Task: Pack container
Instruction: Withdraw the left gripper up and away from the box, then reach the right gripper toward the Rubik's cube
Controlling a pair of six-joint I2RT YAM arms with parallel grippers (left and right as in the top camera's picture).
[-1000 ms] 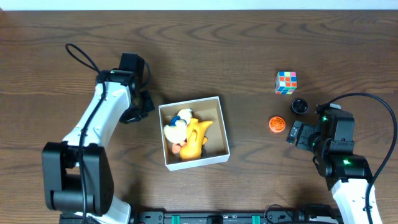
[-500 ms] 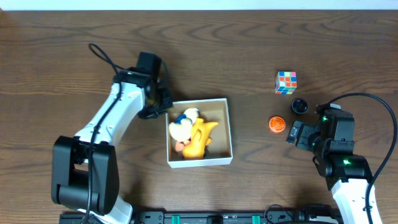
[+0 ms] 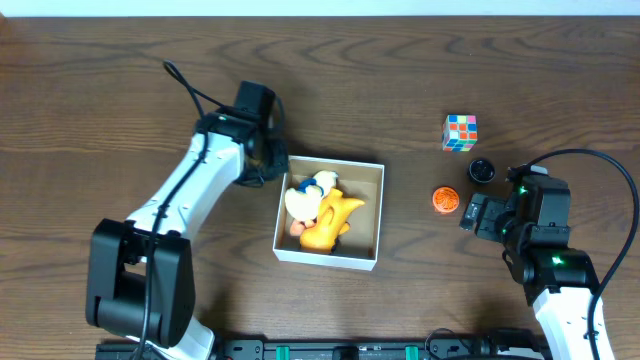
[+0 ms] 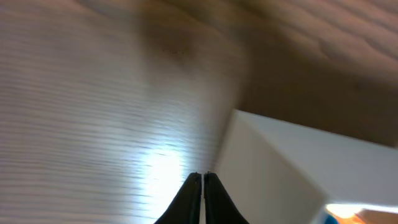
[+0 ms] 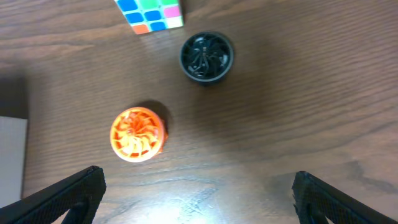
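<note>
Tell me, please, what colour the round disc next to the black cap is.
Orange, with a swirled top; the disc shows best in the right wrist view.

A multicoloured puzzle cube [image 3: 460, 132] sits on the dark, wood-grain worktop [image 3: 400, 60]. Just below the cube in the overhead view, slightly to its right, lies a small black round cap [image 3: 482, 170] with a ribbed hollow inside. Lower again, and a little left of the cube, sits an orange disc [image 3: 446, 199] with a swirled top face, apart from the cap. Well to the cube's left and lower down, a yellow toy [image 3: 328, 220] lies against a white toy [image 3: 300, 203].
</note>
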